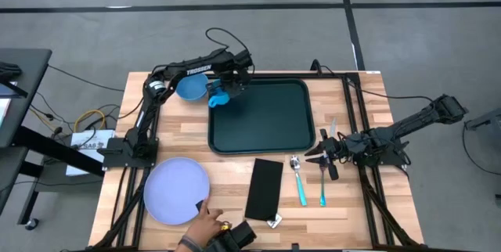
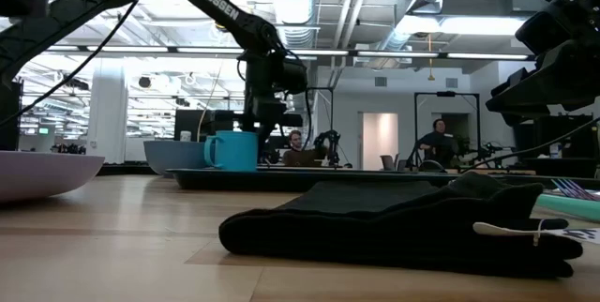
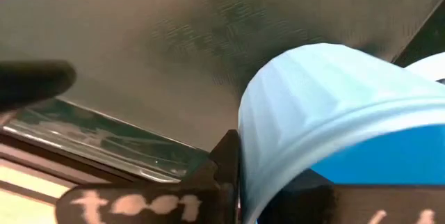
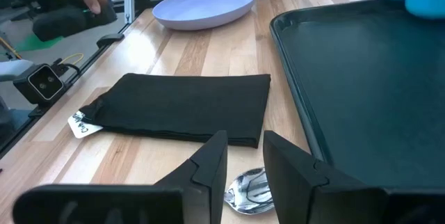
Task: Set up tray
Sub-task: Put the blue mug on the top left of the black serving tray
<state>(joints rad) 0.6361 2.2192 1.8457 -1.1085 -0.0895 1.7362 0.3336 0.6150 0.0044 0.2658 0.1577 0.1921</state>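
A light blue mug stands upright at the far left corner of the dark green tray, and my left gripper is shut on it from above. In the low view the mug has its handle turned sideways; whether its base rests on the tray I cannot tell. A blue bowl sits on the table just left of the tray. My right gripper waits at the tray's right side, slightly open, over the head of a fork. My left gripper holds the mug by its wall at the rim, one finger outside the wall and the other inside the cup. The fingers come from above, pointing down. The mug stays upright below them.
A lavender plate lies at the near left, with a person's hand beside its near edge. A folded black napkin lies near the tray's front edge. A spoon and a fork with teal handles lie to its right.
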